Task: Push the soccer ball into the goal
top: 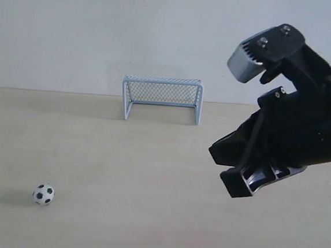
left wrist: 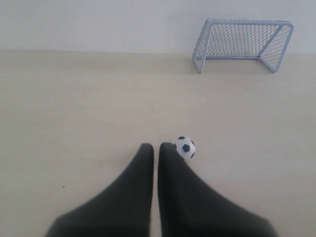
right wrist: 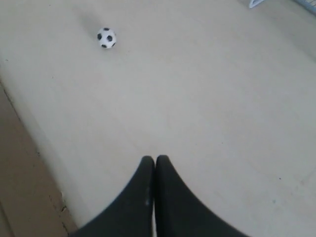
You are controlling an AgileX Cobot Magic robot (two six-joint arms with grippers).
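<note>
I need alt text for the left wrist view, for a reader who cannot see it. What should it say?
A tiny black-and-white soccer ball lies on a pale table well past the closed dark fingertips of the left gripper. Farther on, a small white goal with mesh netting stands by a plain wall, its mouth empty.

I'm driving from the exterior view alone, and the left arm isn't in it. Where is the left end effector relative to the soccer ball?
Observer: The left wrist view shows the left end effector well short of the soccer ball and above the table, with one fingertip only overlapping the ball's edge in the view. There is no contact.
Operator: The right one's tips are hidden from me. Is it open or shut?
Observer: The right wrist view shows the right end effector shut, fingers together, far from the ball.
</note>
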